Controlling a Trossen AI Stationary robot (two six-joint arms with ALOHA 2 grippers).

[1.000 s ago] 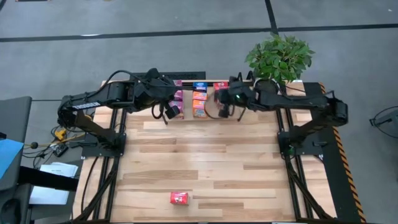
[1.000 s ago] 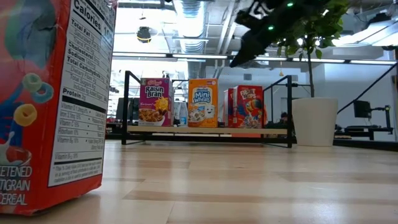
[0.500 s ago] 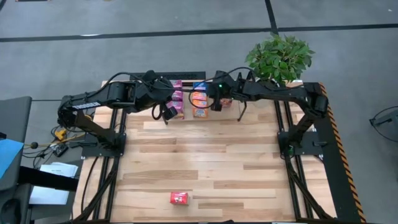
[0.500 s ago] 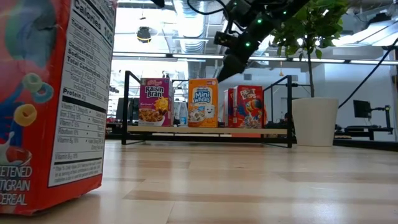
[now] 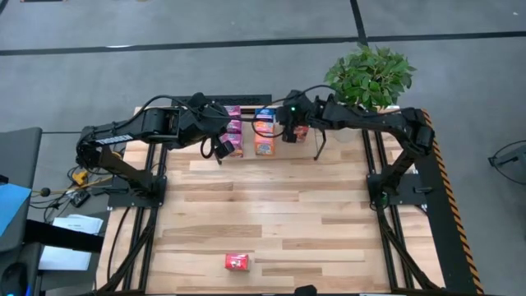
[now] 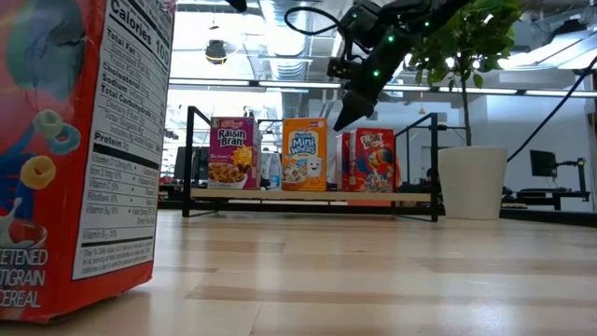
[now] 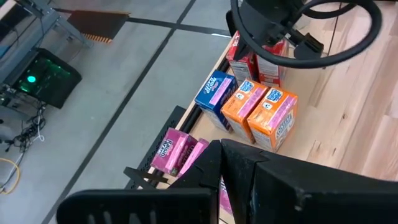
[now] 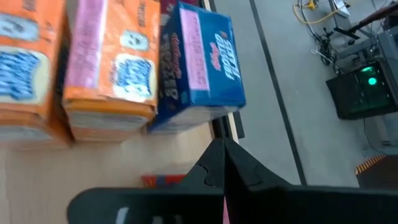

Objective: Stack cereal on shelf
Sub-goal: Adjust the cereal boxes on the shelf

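Cereal cartons stand upright on the shelf (image 6: 191, 159) at the table's far edge: pink (image 5: 234, 131), orange (image 5: 263, 141), blue (image 5: 264, 113) and red (image 6: 373, 161). One more red carton (image 5: 237, 261) stands alone by the near edge and fills the low view's left (image 6: 75, 159). My right gripper (image 6: 339, 123) is shut and slants down, its tip just above the gap between the orange (image 6: 304, 154) and red cartons. My left gripper (image 7: 221, 149) is shut and hangs above the pink cartons (image 7: 177, 149). My right gripper's shut tip stands close over the top edge of the red carton (image 6: 347, 135). Whether it touches the carton cannot be told.
A potted plant (image 5: 370, 74) stands at the far right corner, its white pot (image 6: 471, 182) just right of the shelf. The wooden table top (image 5: 271, 205) lies bare between the shelf and the lone red carton.
My right gripper has swung toward the table's left along the shelf and sunk, from high over the red cartons to just above the gap beside the orange ones. The cartons have not moved.
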